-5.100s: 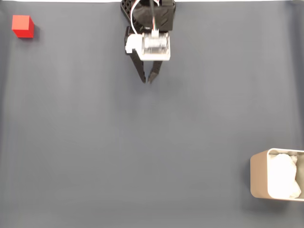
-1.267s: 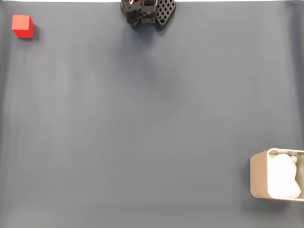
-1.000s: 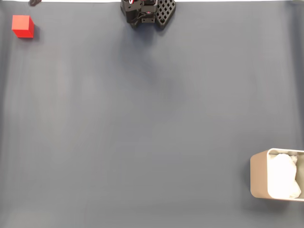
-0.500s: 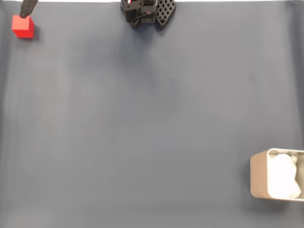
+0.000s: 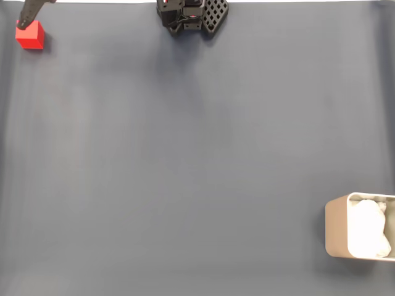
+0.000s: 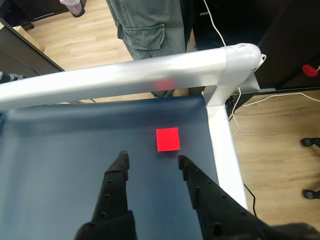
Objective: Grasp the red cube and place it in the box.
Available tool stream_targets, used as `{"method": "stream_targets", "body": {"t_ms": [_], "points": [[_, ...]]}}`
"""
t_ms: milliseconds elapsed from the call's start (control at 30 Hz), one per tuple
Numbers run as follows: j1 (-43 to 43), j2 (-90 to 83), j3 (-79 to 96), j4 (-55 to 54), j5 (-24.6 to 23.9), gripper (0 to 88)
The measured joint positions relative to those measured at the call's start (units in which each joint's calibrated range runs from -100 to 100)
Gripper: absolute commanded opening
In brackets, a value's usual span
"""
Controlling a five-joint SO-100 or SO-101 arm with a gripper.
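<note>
1. Overhead first, fixed view: red cube [image 5: 29, 36] sits at the far top-left corner of the dark grey tabletop [image 5: 197, 160]. One dark finger of the tool [image 5: 26, 15] enters from the top edge and its tip overlaps the cube's upper left edge; contact or merely above, cannot tell here.
2. Same view: arm base [image 5: 191, 13] at top centre, well apart from the cube. Box [image 5: 336, 231], beige with white padding [image 5: 369, 229] inside, at the lower right edge, partly cut off, far from cube and tool.
3. Wrist view: tool [image 6: 151, 159] comes up from the bottom edge, both black fingers [image 6: 118, 172] spread with a clear gap between them, holding nothing.
4. Wrist view: cube [image 6: 168, 139] lies flat on the tabletop [image 6: 60, 150] just beyond the fingertips, offset toward the right finger, not touching either one.
5. Wrist view: cube rests near the tabletop's corner, where a silver rail [image 6: 125, 77] runs along the far edge. Wood floor [image 6: 270, 135] and a person's trouser legs [image 6: 145, 25] beyond.
</note>
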Motion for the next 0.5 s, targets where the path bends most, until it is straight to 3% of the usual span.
{"method": "stream_targets", "body": {"t_ms": [500], "points": [[0.7,3.8,5.7,-10.1,0.9,30.1]]}}
